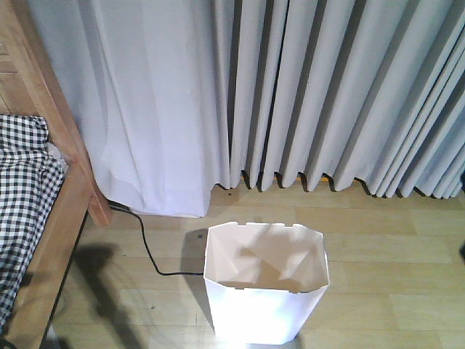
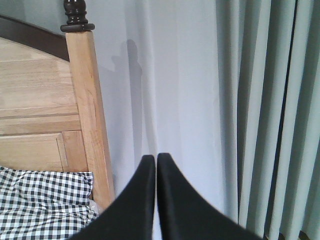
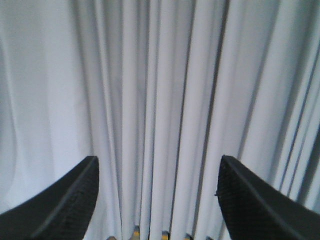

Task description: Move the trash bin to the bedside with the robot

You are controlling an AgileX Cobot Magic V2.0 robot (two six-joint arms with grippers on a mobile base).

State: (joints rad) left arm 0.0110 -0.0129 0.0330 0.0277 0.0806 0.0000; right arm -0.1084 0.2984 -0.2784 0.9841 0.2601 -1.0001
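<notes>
The white faceted trash bin [image 1: 265, 283] stands upright and empty on the wooden floor, low in the front view, a short way right of the bed. The bedside shows as a light-brown wooden frame [image 1: 62, 218] with black-and-white checked bedding [image 1: 22, 182] at the left edge. In the left wrist view my left gripper [image 2: 156, 159] is shut with nothing between its black fingers, pointing at the curtain beside the bed post [image 2: 90, 110] and checked bedding [image 2: 40, 200]. My right gripper [image 3: 157, 165] is open and empty, facing the curtain. Its dark tips appear at the right edge of the front view.
Pale grey curtains [image 1: 305, 94] hang to the floor along the back wall. A black cable [image 1: 149, 251] runs over the floor from the bed frame toward the bin. Bare wooden floor [image 1: 392, 254] lies right of the bin.
</notes>
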